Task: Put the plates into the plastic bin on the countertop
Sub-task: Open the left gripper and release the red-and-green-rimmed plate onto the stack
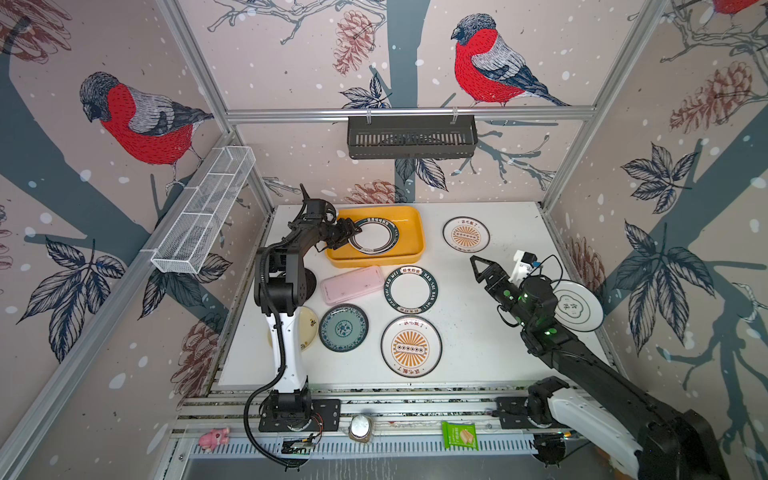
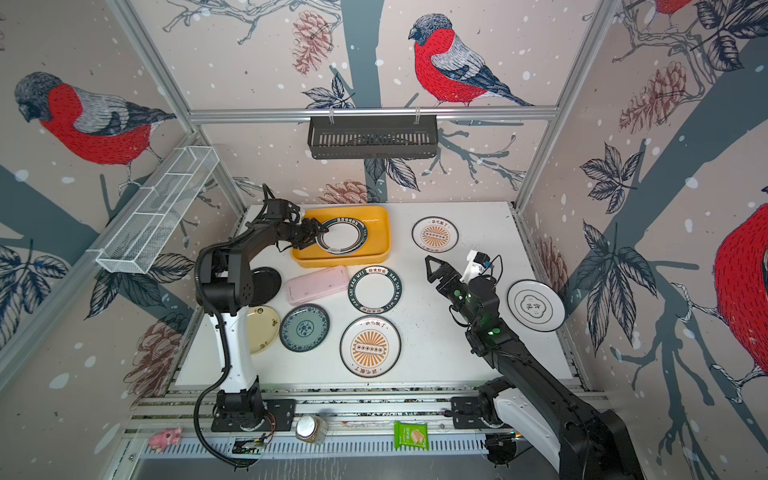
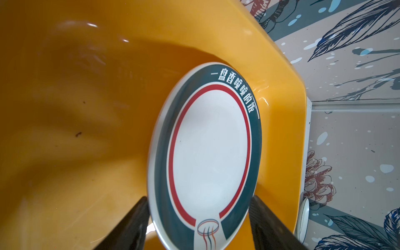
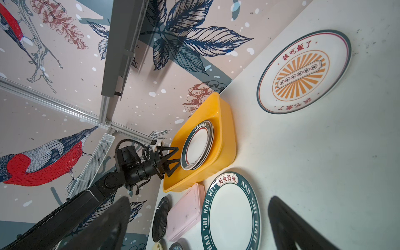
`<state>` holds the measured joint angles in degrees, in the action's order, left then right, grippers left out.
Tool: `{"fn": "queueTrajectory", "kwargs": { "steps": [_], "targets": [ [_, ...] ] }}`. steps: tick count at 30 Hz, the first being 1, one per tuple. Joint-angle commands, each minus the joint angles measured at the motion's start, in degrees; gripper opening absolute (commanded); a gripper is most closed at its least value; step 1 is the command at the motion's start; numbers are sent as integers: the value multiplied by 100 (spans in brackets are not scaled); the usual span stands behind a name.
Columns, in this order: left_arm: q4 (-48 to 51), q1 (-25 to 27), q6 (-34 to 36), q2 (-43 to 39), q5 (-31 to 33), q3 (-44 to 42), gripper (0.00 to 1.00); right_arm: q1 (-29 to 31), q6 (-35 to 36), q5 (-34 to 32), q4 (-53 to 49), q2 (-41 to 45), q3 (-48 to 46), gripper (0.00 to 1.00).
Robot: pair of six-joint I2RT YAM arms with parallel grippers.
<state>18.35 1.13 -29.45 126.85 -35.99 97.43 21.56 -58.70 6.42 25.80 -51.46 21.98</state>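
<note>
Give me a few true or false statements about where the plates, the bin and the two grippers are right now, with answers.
1. The pink box lies inside the yellow bin. False: it lies on the countertop, beside the bin.
2. The right gripper is open and empty. True.
3. A green-rimmed plate lies in the bin. True.
4. The teal plate is in the bin. False: it lies on the countertop.
5. The left gripper is open at the green-rimmed plate's edge. True.
</note>
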Motion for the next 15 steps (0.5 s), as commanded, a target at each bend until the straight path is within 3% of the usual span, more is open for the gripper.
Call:
{"fn": "queueTrajectory", "kwargs": {
  "steps": [1, 15],
  "targets": [
    [42, 56, 218, -72, -198, 12, 73, -3, -93, 8, 276, -25, -57, 100],
    [263, 151, 553, -477, 257, -63, 77, -9, -102, -9, 285, -22, -117, 100]
  ]
}}
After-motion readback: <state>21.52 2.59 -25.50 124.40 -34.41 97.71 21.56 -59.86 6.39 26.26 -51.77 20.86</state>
